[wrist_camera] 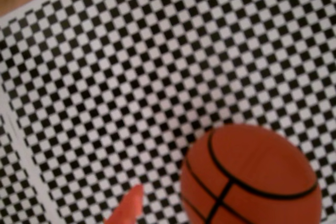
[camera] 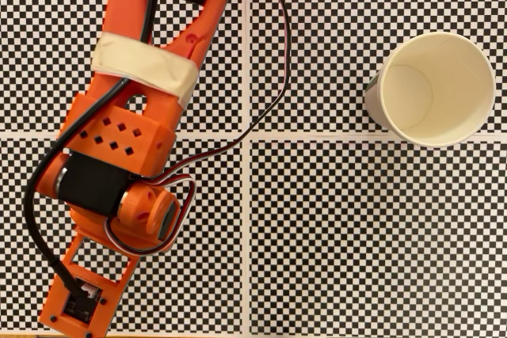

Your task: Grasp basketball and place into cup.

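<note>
Cream paper cup [camera: 434, 89] stands upright at far right in the fixed view, holding nothing. In the wrist view, the basketball [wrist_camera: 250, 178] lies on the checkered mat [wrist_camera: 157, 66]; the claw's state is unclear.

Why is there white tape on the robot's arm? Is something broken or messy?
The orange arm has a band of pale tape wrapped around it in the fixed view; whether it covers damage can't be told. Otherwise nothing stands out: the paper cup stands upright and empty, and the basketball looks whole.
</note>
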Action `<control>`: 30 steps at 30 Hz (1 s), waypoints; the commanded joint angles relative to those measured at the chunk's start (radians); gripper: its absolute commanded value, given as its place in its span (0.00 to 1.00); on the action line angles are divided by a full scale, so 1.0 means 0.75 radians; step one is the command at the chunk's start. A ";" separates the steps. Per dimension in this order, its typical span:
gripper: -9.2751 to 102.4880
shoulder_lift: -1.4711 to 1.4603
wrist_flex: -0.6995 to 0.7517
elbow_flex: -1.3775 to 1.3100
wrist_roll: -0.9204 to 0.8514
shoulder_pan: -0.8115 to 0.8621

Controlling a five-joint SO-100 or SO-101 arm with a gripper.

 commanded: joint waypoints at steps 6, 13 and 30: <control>0.63 -0.047 0.006 -0.127 -0.022 0.031; 0.63 -0.078 0.016 -0.147 -0.063 0.061; 0.47 -0.411 0.200 -0.695 -0.029 0.063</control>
